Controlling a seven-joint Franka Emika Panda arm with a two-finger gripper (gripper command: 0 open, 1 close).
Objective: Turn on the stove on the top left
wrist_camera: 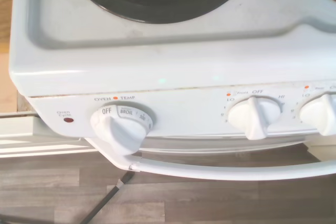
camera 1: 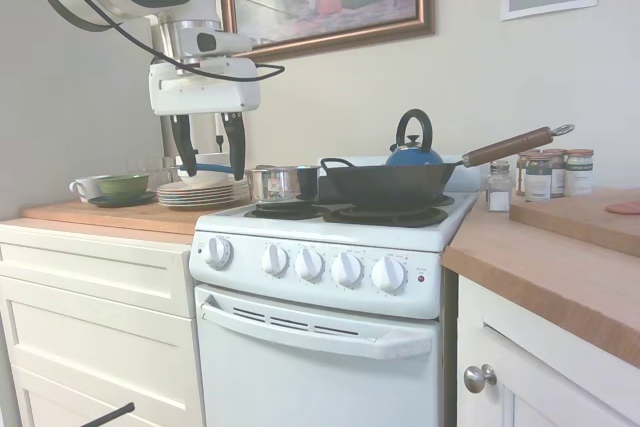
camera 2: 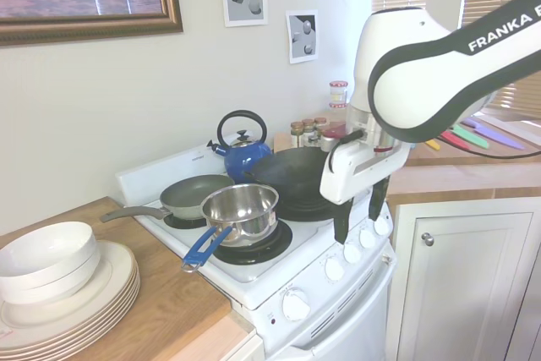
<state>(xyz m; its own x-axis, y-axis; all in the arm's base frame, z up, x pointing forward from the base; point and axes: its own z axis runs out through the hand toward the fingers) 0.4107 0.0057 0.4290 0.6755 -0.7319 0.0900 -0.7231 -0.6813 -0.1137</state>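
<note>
The white stove [camera 1: 320,297] stands between wooden counters, with five round white knobs [camera 1: 309,264] in a row on its front and a small red light [camera 1: 421,278] at the right end. My gripper [camera 1: 210,175] hangs fingers-down above the stove's front left corner, open and holding nothing. From the other side the gripper [camera 2: 357,227] appears just in front of the knob row [camera 2: 353,252], apart from it. The wrist view looks down on the oven knob [wrist_camera: 121,124], a burner knob [wrist_camera: 255,116] set to OFF, and the oven-door handle [wrist_camera: 220,169].
All the burners carry cookware: a steel saucepan [camera 2: 241,209] with a blue handle, a grey frying pan [camera 2: 199,194], a black wok [camera 1: 390,185] with a long wooden handle, and a blue kettle [camera 1: 414,152]. Plates [camera 1: 195,190] and spice jars [camera 1: 545,175] stand on the counters.
</note>
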